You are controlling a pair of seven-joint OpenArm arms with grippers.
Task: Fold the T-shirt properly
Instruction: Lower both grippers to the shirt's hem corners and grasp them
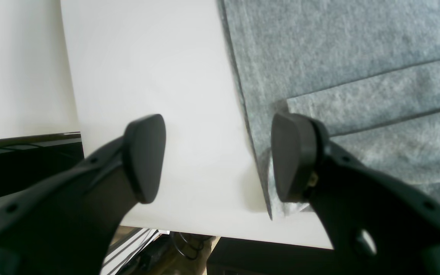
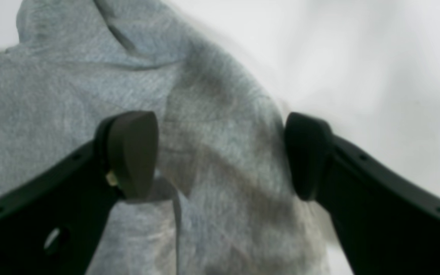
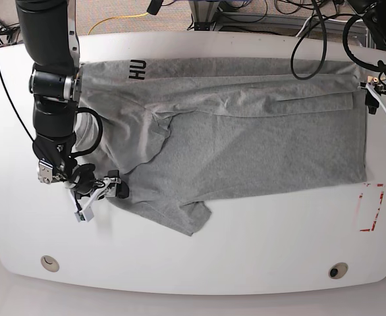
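Okay, my right gripper [image 2: 220,156] gapes wide astride the T-shirt [image 3: 246,138] sleeve edge; I should lower, pinch both layers. Left gripper [image 1: 218,158] part open, empty.

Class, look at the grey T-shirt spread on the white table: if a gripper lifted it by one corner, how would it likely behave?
The T-shirt would probably droop limply: it already lies in soft creases and overlapping folds. It looks thin, so likely light for its size. Being cloth on a smooth table, a push would probably bunch it up rather than slide it whole.

Matte black arms [image 3: 48,59] — rounded gripper pads [image 1: 143,158], dangling black cables.
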